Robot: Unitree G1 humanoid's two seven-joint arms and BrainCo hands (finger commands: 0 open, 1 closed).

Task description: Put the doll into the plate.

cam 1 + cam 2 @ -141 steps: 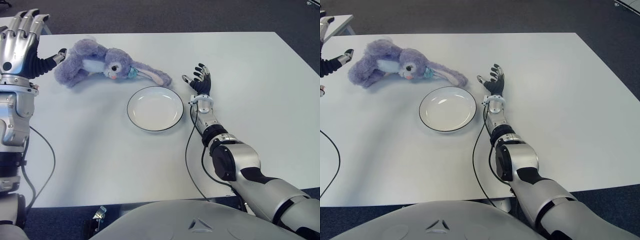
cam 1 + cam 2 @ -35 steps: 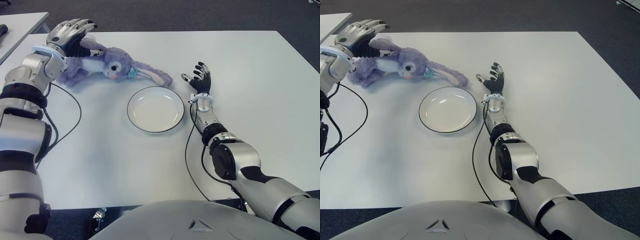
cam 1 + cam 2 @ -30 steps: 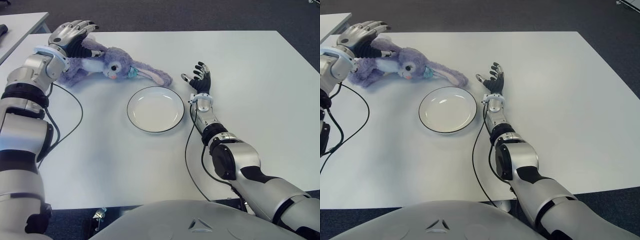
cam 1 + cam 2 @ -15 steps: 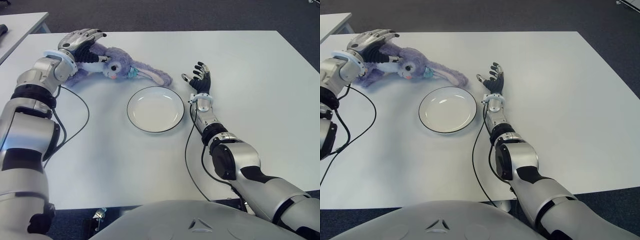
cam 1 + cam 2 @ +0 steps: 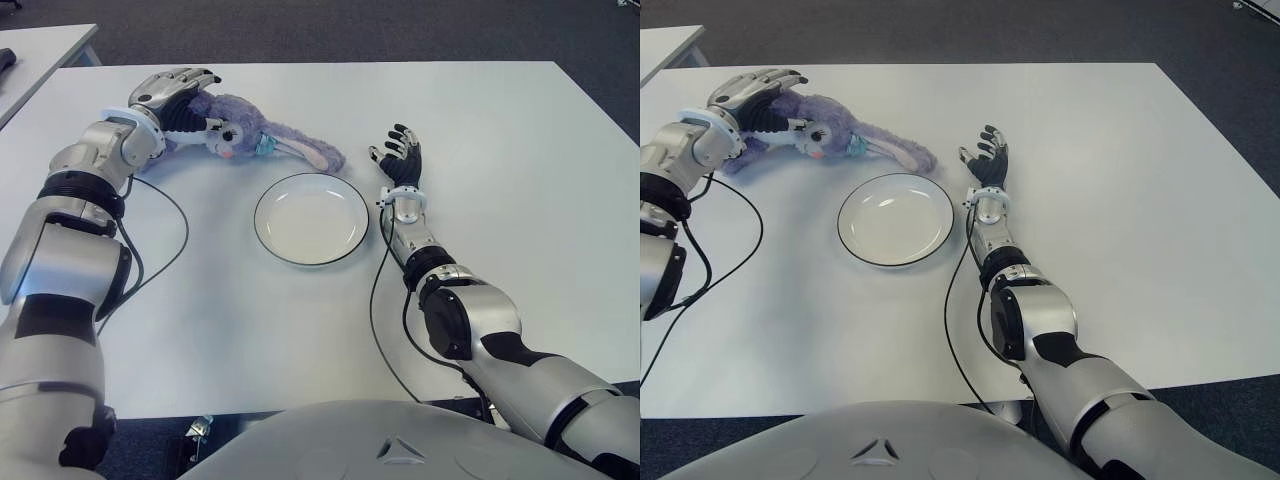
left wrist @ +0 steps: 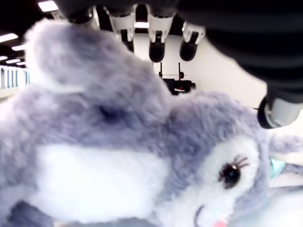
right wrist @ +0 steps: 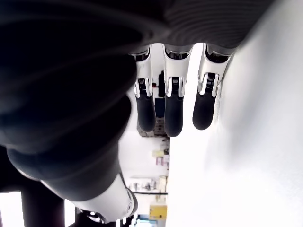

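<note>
A: Far left, what does the left hand (image 5: 172, 88) show?

B: It arches over the body of the doll (image 5: 235, 123), a purple plush rabbit lying on the white table (image 5: 520, 150) beyond the plate (image 5: 311, 217). Fingers look spread above the fur, apparently not yet clamped.

A: Centre and right?

B: 1 empty plate; just right of it, the right hand (image 5: 400, 160), fingers apart, holding nothing.

A: Risk?

B: The soft body may slip, or its long ear (image 5: 308, 152) drag the rim and shift the plate. No writing is legible.
</note>
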